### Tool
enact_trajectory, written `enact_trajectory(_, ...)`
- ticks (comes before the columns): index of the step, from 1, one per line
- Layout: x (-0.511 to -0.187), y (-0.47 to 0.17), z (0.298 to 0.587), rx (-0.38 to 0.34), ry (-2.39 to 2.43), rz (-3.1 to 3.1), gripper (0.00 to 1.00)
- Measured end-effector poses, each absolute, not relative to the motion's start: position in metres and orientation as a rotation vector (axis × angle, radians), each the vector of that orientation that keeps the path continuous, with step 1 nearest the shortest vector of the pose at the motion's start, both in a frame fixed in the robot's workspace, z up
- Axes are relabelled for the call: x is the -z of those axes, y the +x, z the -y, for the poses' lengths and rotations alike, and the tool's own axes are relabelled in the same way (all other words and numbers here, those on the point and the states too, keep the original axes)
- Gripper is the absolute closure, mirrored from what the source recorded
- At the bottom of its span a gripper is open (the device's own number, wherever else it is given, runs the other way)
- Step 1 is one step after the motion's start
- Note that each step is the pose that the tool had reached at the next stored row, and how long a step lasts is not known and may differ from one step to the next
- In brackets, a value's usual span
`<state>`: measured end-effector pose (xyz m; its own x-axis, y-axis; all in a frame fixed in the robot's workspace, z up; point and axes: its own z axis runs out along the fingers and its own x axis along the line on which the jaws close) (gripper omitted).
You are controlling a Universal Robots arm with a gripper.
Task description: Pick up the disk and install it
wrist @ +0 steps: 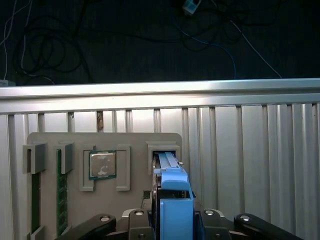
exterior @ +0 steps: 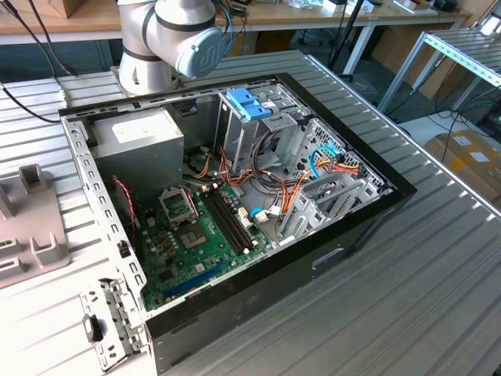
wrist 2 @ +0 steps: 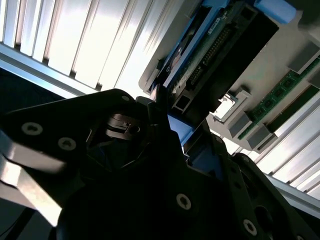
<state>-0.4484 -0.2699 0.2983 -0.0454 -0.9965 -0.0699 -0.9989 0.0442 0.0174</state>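
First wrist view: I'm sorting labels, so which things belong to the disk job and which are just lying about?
Job:
the disk, standing in a slot of the grey tray
the claw at it

Lying about:
processor chip
two memory sticks in the same tray
cables beyond the table

Exterior view: high, oblique, mid-range, looking down into the open computer case (exterior: 235, 204) on the ribbed table (exterior: 438, 298). Both wrist views sit close and share the grey parts tray (wrist: 135, 145) (wrist 2: 287, 37) and the disk (wrist: 172, 187) (wrist 2: 210, 55). The second wrist view is nearer.
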Motion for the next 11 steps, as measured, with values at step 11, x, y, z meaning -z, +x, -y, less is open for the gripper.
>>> enact_trajectory(11,-0.2995,-0.4484,0.2699,-0.094,-2.143,-2.242,0.63)
